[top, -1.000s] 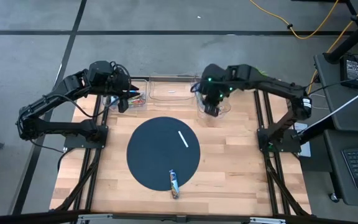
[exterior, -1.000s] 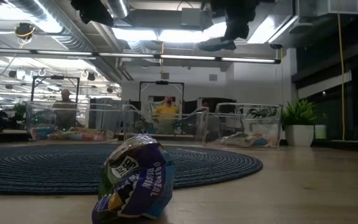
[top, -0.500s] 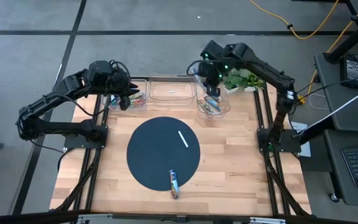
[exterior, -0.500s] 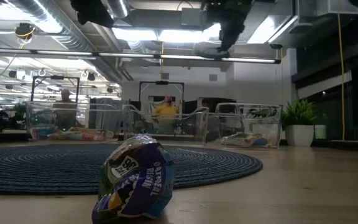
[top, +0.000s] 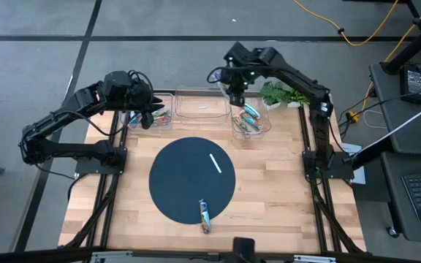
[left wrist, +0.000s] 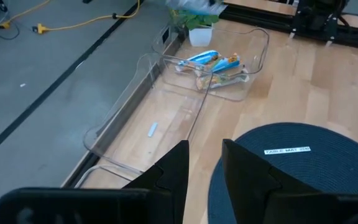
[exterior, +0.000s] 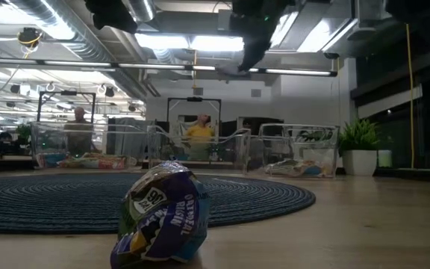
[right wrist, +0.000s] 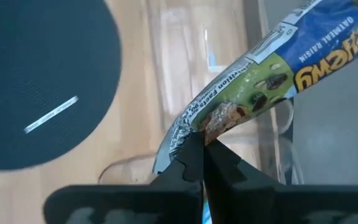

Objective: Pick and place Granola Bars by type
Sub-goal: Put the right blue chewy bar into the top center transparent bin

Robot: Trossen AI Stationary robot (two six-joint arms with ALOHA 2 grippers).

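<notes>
On my wooden table (top: 269, 190) lies a dark round mat (top: 192, 179), a thin white strip (top: 215, 163) at its two o'clock.

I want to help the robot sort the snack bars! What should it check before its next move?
1. Right fingers pinched shut on a bar: ok.
2. That bar is lifted clear of the right bin: ok.
3. Same blue bars already in the right bin: ok.
4. Left fingers holding nothing: ok, a gap shows between them.
5. One blue bar still waits at the mat's near edge: not ok, not sorted yet.
6. Whether the held bar is right above its bin: cannot tell.
</notes>
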